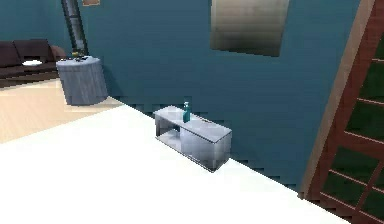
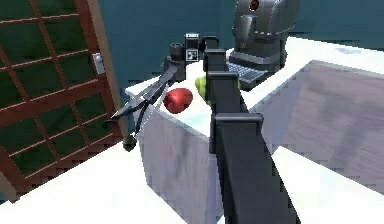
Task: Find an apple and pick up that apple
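Apple: red apple (image 2: 179,98) lies on top of the white bench (image 2: 176,165), near the corner toward the arm side view's left.
Green shape: a rounded green thing (image 2: 200,88) sits just beside the apple on its right, partly hidden by the arm and too small to name.
Arm: dark square bar (image 2: 240,150) rises from the bottom edge across the bench.
Gripper: the gripper (image 2: 132,118) slants down and left past the apple and beyond the bench's edge. Its fingers are open, with nothing between them; I cannot tell whether it touches the apple.
Coffee machine: grey machine (image 2: 262,35) stands at the back of the bench.
Door: brown frame with green panes (image 2: 50,90), left of the bench.
Forward view: a low bench (image 1: 200,145) against the teal wall carries a teal bottle (image 1: 186,113). A dark sofa (image 1: 25,58) is at the far left.
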Controlling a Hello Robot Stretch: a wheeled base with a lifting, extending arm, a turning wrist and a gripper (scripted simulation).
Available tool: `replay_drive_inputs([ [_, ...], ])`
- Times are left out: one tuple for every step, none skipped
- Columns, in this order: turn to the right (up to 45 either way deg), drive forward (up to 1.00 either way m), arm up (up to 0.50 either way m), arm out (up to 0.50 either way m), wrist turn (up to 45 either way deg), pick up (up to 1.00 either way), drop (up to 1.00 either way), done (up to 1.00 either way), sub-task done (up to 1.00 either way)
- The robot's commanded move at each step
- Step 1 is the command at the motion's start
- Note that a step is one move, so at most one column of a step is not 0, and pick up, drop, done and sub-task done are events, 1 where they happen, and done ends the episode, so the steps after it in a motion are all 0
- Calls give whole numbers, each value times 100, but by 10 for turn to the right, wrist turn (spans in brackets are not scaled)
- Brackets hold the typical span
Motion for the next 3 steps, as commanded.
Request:
replay_drive_inputs([
  [0, 0, 0, 0, 450, 0, 0, 0, 0],
  [0, 0, 0, 0, 450, 0, 0, 0, 0],
  [0, 0, 0, 0, 330, 0, 0, 0, 0],
])
